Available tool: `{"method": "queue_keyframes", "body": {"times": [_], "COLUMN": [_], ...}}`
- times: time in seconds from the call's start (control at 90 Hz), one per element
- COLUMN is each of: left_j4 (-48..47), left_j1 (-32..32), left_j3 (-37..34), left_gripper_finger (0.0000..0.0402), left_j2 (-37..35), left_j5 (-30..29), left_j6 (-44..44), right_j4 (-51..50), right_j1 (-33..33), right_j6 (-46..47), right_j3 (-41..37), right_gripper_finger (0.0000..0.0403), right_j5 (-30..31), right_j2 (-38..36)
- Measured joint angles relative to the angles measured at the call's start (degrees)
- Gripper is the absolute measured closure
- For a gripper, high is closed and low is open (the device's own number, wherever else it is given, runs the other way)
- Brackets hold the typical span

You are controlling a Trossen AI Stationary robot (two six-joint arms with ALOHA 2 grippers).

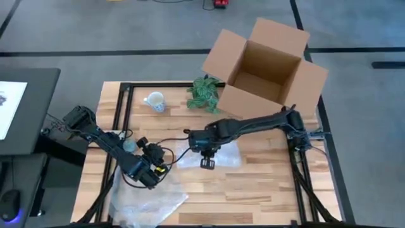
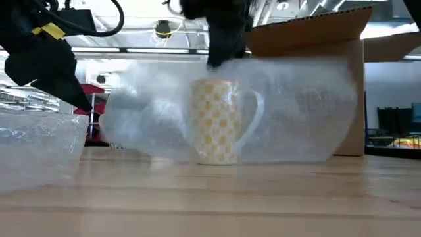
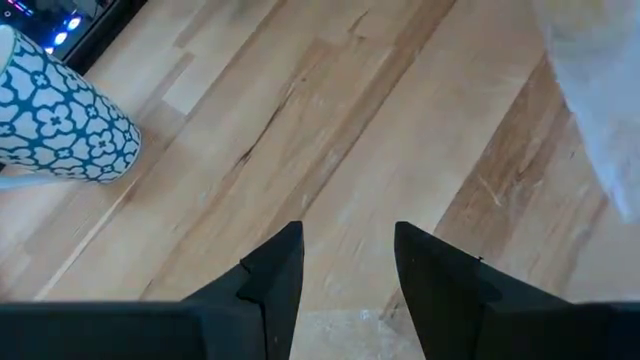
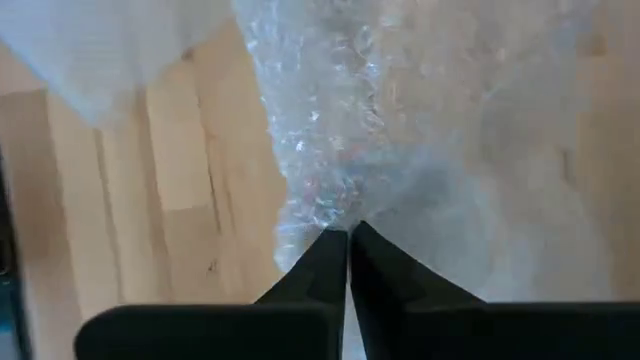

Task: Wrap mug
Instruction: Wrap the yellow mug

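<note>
Wooden slats make up your counter (image 1: 253, 183), with an open cardboard box (image 1: 269, 66) at its far edge beside a green plant (image 1: 204, 94). Your bubble wrap sheet (image 2: 296, 112) is lifted at mid-counter, screening the yellow checked mug (image 2: 216, 122) in the low view, and another clear sheet (image 1: 149, 196) lies at the near left corner. Your right end effector (image 4: 348, 240) is clenched on the bubble wrap's edge. Your left end effector (image 3: 345, 265) hangs released above bare wood, near a blue-flowered mug (image 3: 55, 120).
</note>
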Motion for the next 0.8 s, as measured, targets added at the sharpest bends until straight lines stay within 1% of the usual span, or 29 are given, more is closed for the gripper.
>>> {"method": "queue_keyframes", "body": {"times": [0.2, 0.289, 0.389, 0.556, 0.611, 0.7, 0.8], "left_j4": [0.5, 3.1, 11.8, 31.0, 36.5, 43.5, 47.8], "left_j1": [-2.6, -4.4, -5.9, -5.8, -5.1, -3.9, -2.4], "left_j3": [0.1, 0.8, 1.3, 1.4, 1.4, 1.4, 1.3], "left_gripper_finger": [0.0264, 0.0264, 0.0264, 0.0264, 0.0264, 0.0264, 0.0264], "left_j2": [0.0, 0.0, 0.0, 0.0, 0.0, 0.0, 0.0], "left_j5": [-0.1, -0.3, -1.9, -2.9, -3.0, -4.6, -3.8], "left_j6": [0.4, 3.9, 12.4, 32.0, 37.6, 43.8, 49.0], "right_j4": [1.7, 2.0, 2.3, 2.4, 2.0, 1.9, 1.9], "right_j1": [-0.1, -0.1, -0.2, 0.0, 0.4, 1.1, 1.8], "right_j6": [0.3, 0.3, -0.7, -2.2, -3.7, -6.0, -7.4], "right_j3": [-0.3, 0.0, 0.0, 1.4, 2.7, 4.7, 7.0], "right_gripper_finger": [0.0402, 0.0403, 0.0403, 0.0395, 0.0383, 0.0352, 0.0313], "right_j5": [-0.8, -1.2, -1.6, -1.1, -0.6, -0.1, 0.4], "right_j2": [6.1, 8.0, 9.2, 8.8, 8.8, 8.4, 8.0]}}
